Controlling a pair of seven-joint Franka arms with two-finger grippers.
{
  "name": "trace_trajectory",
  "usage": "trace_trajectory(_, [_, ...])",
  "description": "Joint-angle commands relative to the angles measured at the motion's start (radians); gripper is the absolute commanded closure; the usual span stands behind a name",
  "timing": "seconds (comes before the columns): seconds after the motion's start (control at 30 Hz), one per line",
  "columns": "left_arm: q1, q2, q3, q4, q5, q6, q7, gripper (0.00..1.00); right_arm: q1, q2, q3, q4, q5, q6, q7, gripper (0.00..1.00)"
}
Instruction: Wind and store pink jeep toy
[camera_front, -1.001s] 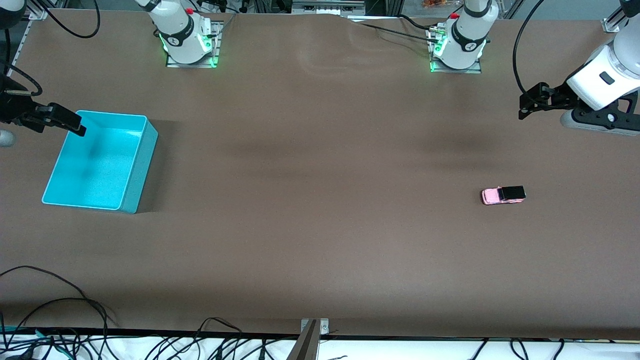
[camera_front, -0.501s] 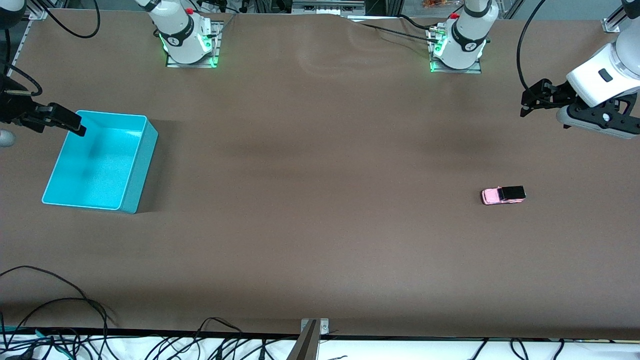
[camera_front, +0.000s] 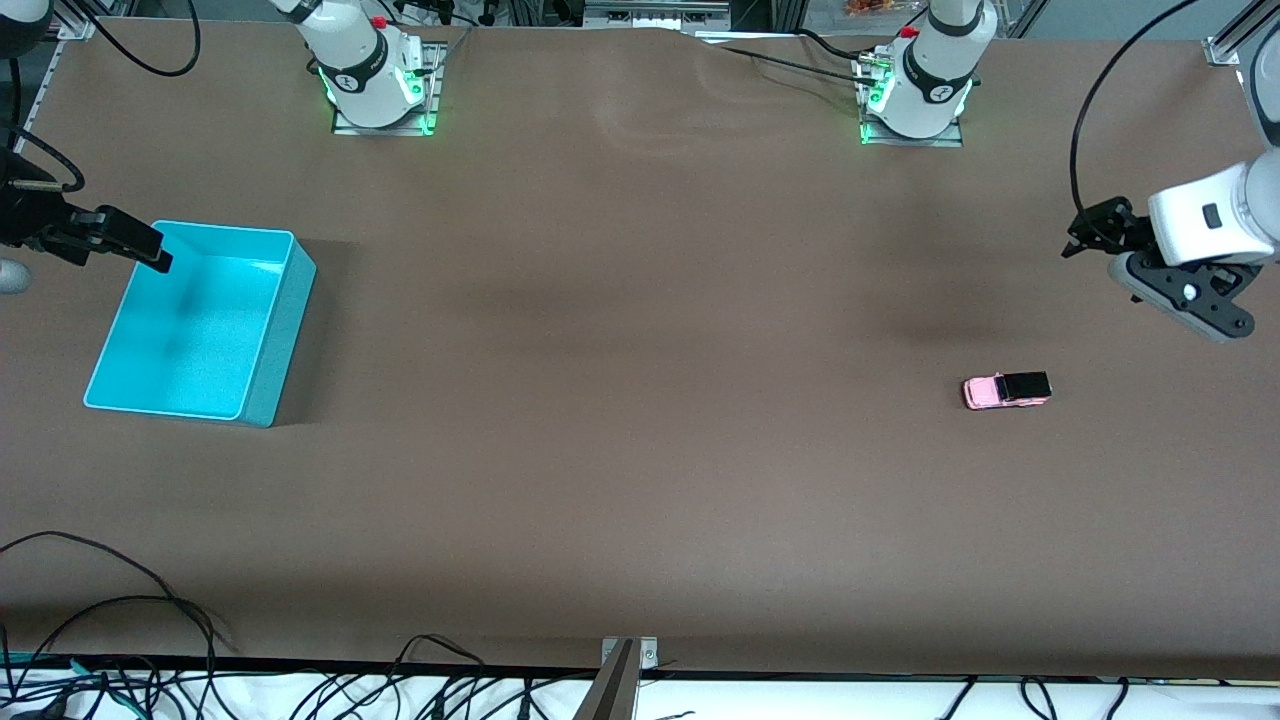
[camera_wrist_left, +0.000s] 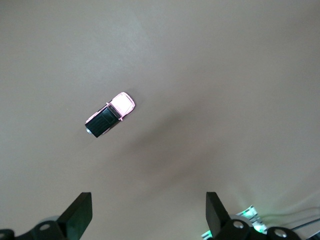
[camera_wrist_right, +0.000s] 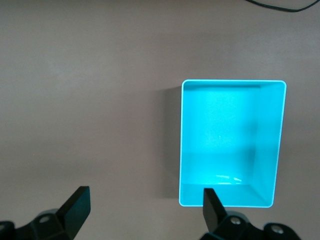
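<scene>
Pink jeep toy (camera_front: 1006, 390): untouched. My left gripper (camera_wrist_left: 148, 216) (jaws spread) above, offset; centre first, straddle sides. Right gripper (camera_wrist_right: 144, 212) spread, waits by turquoise bin (camera_front: 285, 335).

Glossy plastic pink jeep toy (camera_front: 1006, 390), matt brown table (camera_front: 640, 400) (cloth-like), smooth turquoise bin (camera_front: 285, 330)
</scene>
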Motion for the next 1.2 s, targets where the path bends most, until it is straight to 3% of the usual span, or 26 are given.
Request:
trace_trajectory(0.0, [0.042,0.062,-0.006,0.023,0.02,0.039,0.152,0.0,-0.005,0.013,0.004,0.03,0.017,-0.006,0.006,0.0])
trace_trajectory(0.4, [0.068,0.142,-0.006,-0.017,0.037,0.156,0.381,0.0,-0.005,0.013,0.004,0.03,0.017,-0.006,0.006,0.0])
trace_trajectory(1.17, [0.117,0.224,-0.007,-0.31,0.042,0.616,0.819,0.0,-0.003,0.013,0.004,0.03,0.017,0.004,0.006,0.0])
